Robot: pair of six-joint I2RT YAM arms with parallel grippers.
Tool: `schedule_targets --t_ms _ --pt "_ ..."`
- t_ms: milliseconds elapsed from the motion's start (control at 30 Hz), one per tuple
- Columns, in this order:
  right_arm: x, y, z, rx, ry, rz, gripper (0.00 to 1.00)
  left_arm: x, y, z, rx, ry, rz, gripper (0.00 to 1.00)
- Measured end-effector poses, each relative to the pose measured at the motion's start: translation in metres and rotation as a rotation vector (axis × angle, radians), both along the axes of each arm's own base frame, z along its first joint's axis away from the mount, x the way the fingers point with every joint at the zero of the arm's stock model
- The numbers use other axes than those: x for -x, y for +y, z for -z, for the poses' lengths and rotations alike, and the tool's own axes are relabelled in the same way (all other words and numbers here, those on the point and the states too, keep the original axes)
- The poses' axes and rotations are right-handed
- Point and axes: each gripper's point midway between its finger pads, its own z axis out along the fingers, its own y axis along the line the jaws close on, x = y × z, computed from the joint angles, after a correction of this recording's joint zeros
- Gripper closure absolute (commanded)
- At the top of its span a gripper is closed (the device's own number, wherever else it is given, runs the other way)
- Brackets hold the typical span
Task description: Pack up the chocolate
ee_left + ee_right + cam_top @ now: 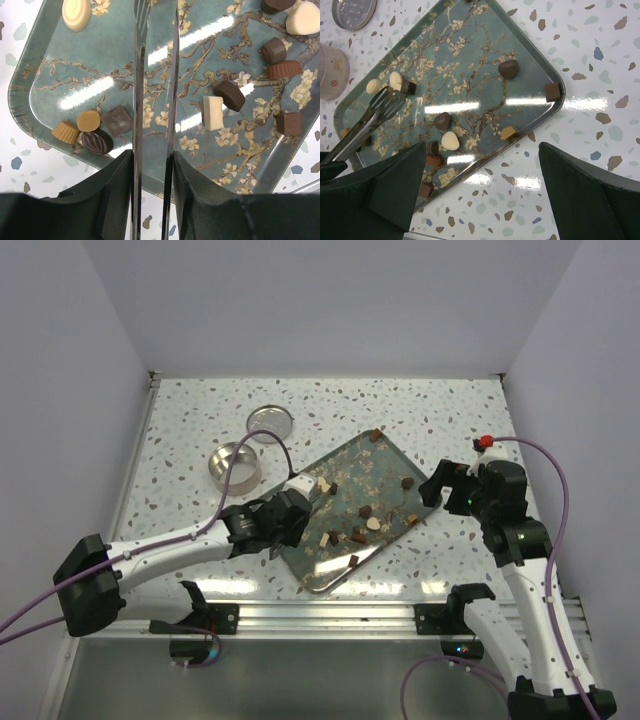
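Several small chocolates, dark brown, tan and cream, lie scattered on a teal blossom-patterned tray (350, 472). My left gripper (285, 520) is over the tray's near left part, shut on thin metal tweezers (139, 75). The tweezer prongs stand apart over bare tray (100, 65) with nothing between them. A dark square chocolate (116, 120) and a tan round one (88, 120) lie just left of the prongs, and a cream bar (212, 112) lies to the right. My right gripper (437, 490) is open and empty at the tray's right edge (555, 107). The tweezers also show in the right wrist view (375, 112).
A round metal tin (235, 465) stands left of the tray, with its lid (270, 423) lying flat behind it. Both show in the right wrist view, tin (330, 65) and lid (354, 11). White walls enclose the speckled table on three sides.
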Motion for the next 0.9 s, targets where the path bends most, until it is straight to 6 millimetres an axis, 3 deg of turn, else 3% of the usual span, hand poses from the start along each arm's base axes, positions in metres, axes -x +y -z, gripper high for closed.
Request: schedule_targets --t_ms 367,900 --pt "0.0 0.0 0.0 0.0 0.0 0.001 0.03 -0.012 0.005 -0.002 0.011 -0.01 -0.019 0.6" --pt "0.001 -0.004 0.002 0.02 0.008 0.011 0.03 -0.026 -0.007 0.002 0.001 -0.011 -0.004 0.65"
